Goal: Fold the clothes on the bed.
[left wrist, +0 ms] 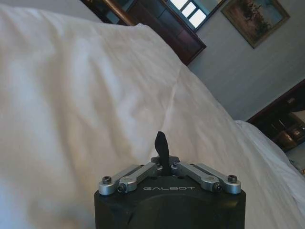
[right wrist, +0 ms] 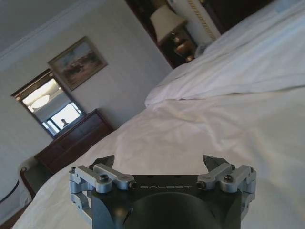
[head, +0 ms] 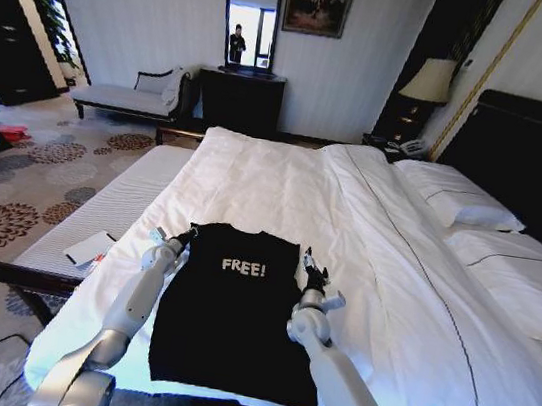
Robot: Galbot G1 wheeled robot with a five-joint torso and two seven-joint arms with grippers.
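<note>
Spread flat near the foot of the bed [head: 371,207], the T-shirt [head: 236,309] is flanked by a pinched-together left gripper [head: 186,236] and a spread-apart right gripper [head: 314,270]; a dresser [head: 240,98] is seen behind.

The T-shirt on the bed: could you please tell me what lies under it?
The T-shirt lies flat on the white duvet of the bed; whatever is beneath the shirt itself is covered.

Right edge of the black T-shirt [head: 234,319] partly covered by the right arm; bed [head: 417,314] cut off at right and bottom edges. Left end effector [head: 186,236] tips merged against dark cloth — contact undeterminable.
</note>
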